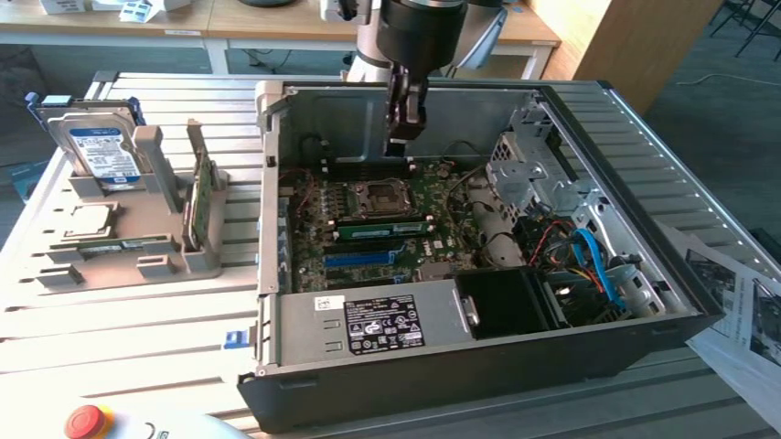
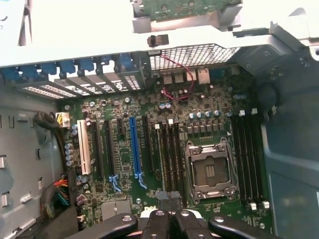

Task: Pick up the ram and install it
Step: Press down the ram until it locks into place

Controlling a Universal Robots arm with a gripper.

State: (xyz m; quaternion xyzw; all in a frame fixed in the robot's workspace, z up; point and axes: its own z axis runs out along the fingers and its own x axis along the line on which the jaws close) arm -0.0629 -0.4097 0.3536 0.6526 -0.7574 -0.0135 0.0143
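A ram stick [image 1: 201,197], thin and green, stands on edge in the grey holder [image 1: 146,247] outside the case, on the exterior view's left. A second green stick [image 1: 384,229] looks seated in a motherboard slot just in front of the CPU socket [image 1: 376,197]. My gripper [image 1: 405,128] hangs inside the open computer case [image 1: 488,366], above the rear of the motherboard [image 2: 149,149]. It is shut with nothing between its fingers. In the wrist view the closed gripper [image 2: 169,211] points down over the black memory slots [image 2: 169,149] beside the CPU socket [image 2: 209,172].
A hard drive [image 1: 104,151] stands in the holder, and a square silver processor chip [image 1: 86,219] lies in it. The case holds a drive cage [image 1: 531,165], a grey power supply [image 1: 507,302] and blue cables [image 1: 598,265]. A red button [image 1: 86,421] sits at the table's near edge.
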